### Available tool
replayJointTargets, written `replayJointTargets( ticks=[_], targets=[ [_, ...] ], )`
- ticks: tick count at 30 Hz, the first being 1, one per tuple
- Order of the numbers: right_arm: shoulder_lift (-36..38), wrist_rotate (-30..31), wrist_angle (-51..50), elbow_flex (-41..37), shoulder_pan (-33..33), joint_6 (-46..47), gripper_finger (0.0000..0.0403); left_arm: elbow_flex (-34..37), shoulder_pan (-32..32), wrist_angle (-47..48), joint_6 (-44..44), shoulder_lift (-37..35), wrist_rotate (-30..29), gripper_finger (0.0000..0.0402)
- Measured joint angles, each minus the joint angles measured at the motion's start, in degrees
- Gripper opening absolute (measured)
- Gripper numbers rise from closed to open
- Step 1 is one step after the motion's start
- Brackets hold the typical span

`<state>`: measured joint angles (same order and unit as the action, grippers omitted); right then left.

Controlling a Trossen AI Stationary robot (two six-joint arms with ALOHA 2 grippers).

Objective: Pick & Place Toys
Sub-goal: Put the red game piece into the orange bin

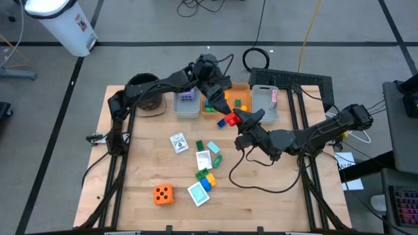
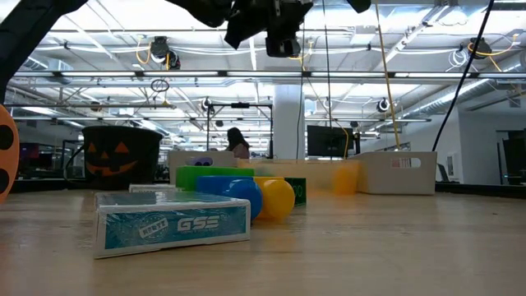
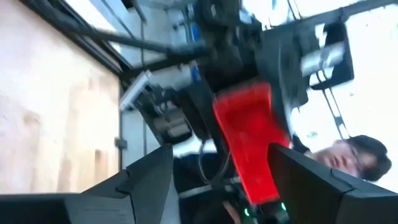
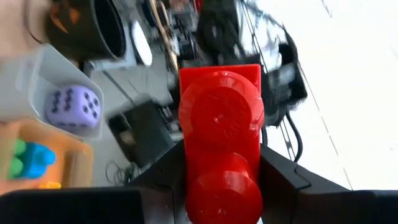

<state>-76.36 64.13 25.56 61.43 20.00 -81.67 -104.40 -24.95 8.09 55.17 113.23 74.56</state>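
High view shows us midway: right gripper (image 1: pixel 234 120) clamps a red brick (image 1: pixel 230 120), left gripper (image 1: pixel 219 99) spread wide at its eleven o'clock, orange die (image 1: pixel 163 194), cards (image 1: pixel 178 142) remaining.

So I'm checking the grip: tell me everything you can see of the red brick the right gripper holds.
The red brick is glossy plastic, rectangular, with round studs facing the right wrist camera. It sits clamped between the right gripper's fingers, lifted off the table beside the orange bin. The left gripper, open, is close by it but apart. Nothing else touches it.
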Motion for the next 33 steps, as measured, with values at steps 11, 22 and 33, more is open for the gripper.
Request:
replayJointTargets(
  ticks=[11, 22, 33],
  targets=[
    [2.26, 2.25, -0.09, 0.0, 0.63, 8.1, 0.0123, 0.0, -7.65, -1.15, -2.1, 0.07, -0.05, 0.0271],
    [8.78, 4.59, -0.16, 0.0, -7.89, 13.55, 0.0123, 0.01, -9.63, -15.1, 3.93, -0.25, 0.52, 0.0271],
    [9.63, -10.91, -8.42, 0.1, -25.03, 23.49, 0.0123, 0.04, -10.63, -33.19, 10.72, -5.07, 1.57, 0.0271]
  ],
)
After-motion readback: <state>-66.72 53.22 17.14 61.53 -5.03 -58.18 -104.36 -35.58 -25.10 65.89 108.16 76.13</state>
